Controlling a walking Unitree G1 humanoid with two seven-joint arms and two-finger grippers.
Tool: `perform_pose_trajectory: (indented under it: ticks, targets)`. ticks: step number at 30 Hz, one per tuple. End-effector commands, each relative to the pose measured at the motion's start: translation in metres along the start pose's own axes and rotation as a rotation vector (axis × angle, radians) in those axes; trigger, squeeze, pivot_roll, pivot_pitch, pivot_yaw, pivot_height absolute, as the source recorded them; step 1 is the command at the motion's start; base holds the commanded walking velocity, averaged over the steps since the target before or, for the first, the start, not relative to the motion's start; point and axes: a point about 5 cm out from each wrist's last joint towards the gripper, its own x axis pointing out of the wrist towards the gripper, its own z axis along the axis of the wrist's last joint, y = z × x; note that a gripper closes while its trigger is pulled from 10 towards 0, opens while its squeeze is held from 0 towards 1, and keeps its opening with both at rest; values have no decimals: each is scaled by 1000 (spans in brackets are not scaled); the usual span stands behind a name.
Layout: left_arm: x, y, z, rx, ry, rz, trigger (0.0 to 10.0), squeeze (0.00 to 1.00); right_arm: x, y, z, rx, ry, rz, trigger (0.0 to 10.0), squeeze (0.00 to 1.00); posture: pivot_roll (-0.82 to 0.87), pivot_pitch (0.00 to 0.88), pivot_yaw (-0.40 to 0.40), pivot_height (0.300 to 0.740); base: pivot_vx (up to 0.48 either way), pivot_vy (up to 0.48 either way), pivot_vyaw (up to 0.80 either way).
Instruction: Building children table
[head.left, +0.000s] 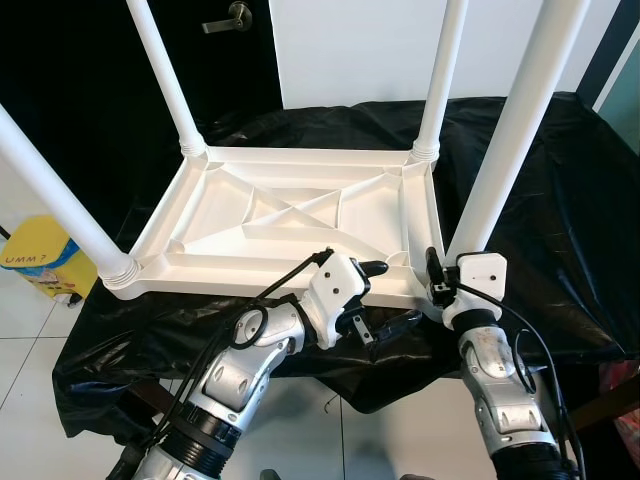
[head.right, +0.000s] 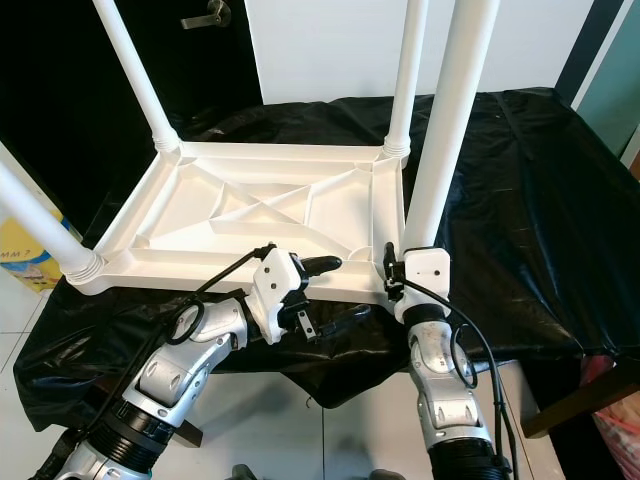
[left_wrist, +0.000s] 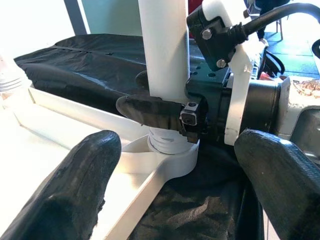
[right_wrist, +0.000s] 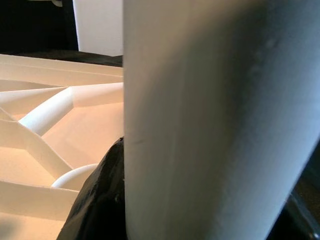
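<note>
The white plastic kids' table (head.left: 290, 215) sits upside down on the black-draped bench (head.left: 560, 200), all four legs up. The right end effector (head.left: 440, 285) is clamped low on the near right leg (head.left: 500, 160), while the left end effector (head.left: 372, 300) hovers just beside it, fingers apart. Looks light, stiff and slick, so I'd grab legs near the socket.

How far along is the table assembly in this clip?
Done: the upturned tabletop lies on the black cloth with three legs standing in its corners. In hand: the right tool is shut on the fourth leg at its socket; the left tool waits open beside. Left: seating that leg and turning the table upright.
</note>
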Motion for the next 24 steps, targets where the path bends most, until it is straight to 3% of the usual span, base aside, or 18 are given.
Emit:
perform_pose_trajectory:
  ticks: [1,11,12,13,14,20,24]
  targets:
    - [-1,2,-3,1,11,38,10000,0,-10,1,-21,-19,113,-11,10000,0,-142,9,26,740,0,0,0]
    - [2,4,-3,17,18,27,10000,0,-7,14,-17,1,105,-70,10000,0,-129,0,39,740,0,0,0]
    - [3,5,-2,23,16,25,10000,0,-6,16,-16,3,100,-67,10000,875,-127,0,36,740,0,0,0]
    - [3,5,-2,23,16,25,10000,0,-6,16,-16,3,100,-67,10000,875,-127,0,36,740,0,0,0]
    - [4,5,-1,30,15,22,10000,0,-5,15,-15,5,96,-63,10000,1000,-127,0,33,740,0,0,0]
    - [7,5,0,36,11,24,10000,0,-3,8,-9,-20,55,-44,10000,1000,-130,0,22,740,0,0,0]
    - [8,4,-1,47,13,31,10000,0,-2,-4,-7,-43,31,-11,10000,1000,-135,0,12,740,0,0,0]
